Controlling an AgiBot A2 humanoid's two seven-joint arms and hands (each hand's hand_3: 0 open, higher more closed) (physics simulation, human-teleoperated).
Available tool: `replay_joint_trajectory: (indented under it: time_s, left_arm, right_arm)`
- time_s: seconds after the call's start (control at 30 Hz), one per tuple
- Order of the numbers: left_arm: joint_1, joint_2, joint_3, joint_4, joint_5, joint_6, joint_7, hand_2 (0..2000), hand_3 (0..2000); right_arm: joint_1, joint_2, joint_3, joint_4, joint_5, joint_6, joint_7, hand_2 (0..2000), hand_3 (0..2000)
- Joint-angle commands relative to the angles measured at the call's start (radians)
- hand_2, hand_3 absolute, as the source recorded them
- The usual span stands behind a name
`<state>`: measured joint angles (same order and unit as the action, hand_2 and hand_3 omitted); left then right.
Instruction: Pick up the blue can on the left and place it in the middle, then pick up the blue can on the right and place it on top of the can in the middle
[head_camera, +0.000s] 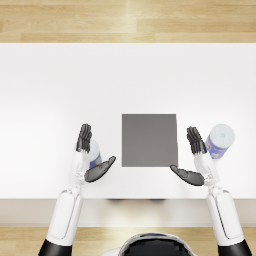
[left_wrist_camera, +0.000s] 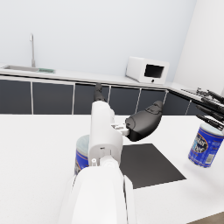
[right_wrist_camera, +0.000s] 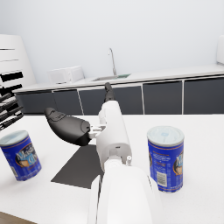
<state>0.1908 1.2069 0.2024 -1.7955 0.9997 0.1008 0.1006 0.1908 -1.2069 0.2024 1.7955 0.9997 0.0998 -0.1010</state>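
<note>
**A:** On the white surface (head_camera: 60, 90), where are the cans relative to your hands?

**B:** I've got my left hand (head_camera: 92, 155) spread, holding nothing, with the left blue can (head_camera: 94, 154) right beside its palm. Can't tell if it's touching. My right hand (head_camera: 195, 157) is spread too, and the right blue can (head_camera: 220, 141) is just outside it. The dark mat (head_camera: 149, 140) lies between both hands.

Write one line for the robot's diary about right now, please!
stage: before first pick | left hand: open beside left blue can | right hand: open beside right blue can | grey mat: bare
</note>
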Motion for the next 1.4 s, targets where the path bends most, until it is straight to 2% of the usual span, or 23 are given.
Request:
replay_joint_trajectory:
  time_s: [0.03, 0.63, 0.67, 0.77, 0.87, 1.13, 1.23, 1.4]
  left_arm:
    - [0.000, 0.000, 0.000, 0.000, 0.000, 0.000, 0.000, 0, 0]
    - [0.000, 0.000, 0.000, 0.000, 0.000, 0.000, 0.000, 0, 0]
    - [0.002, 0.001, 0.030, 0.016, 0.000, 0.000, 0.000, 0, 0]
    - [0.018, 0.019, -0.037, -0.030, 0.000, -0.064, -0.064, 0, 0]
    - [0.020, 0.027, -0.099, -0.031, 0.000, -0.087, -0.087, 0, 0]
    - [-0.021, 0.037, -0.208, -0.057, 0.356, -0.100, -0.100, 0, 0]
    - [-0.035, 0.040, -0.212, -0.025, 0.428, -0.100, -0.100, 0, 0]
    - [-0.057, 0.046, -0.194, 0.042, 0.462, -0.101, -0.101, 0, 0]
  right_arm:
    - [0.000, 0.000, 0.000, 0.000, 0.000, 0.000, 0.000, 0, 0]
    - [0.000, 0.000, 0.000, 0.000, 0.000, 0.000, 0.000, 0, 0]
    - [0.002, -0.001, 0.030, -0.016, 0.000, 0.000, 0.000, 0, 0]
    - [0.028, -0.022, -0.052, 0.026, 0.000, -0.063, 0.064, 0, 0]
    - [0.031, -0.029, -0.140, 0.034, 0.000, -0.086, 0.087, 0, 0]
    - [0.018, -0.041, -0.327, 0.051, 0.343, -0.099, 0.100, 0, 0]
    - [0.007, -0.047, -0.372, 0.016, 0.395, -0.099, 0.101, 0, 0]
    - [-0.008, -0.055, -0.367, -0.072, 0.419, -0.100, 0.101, 0, 0]
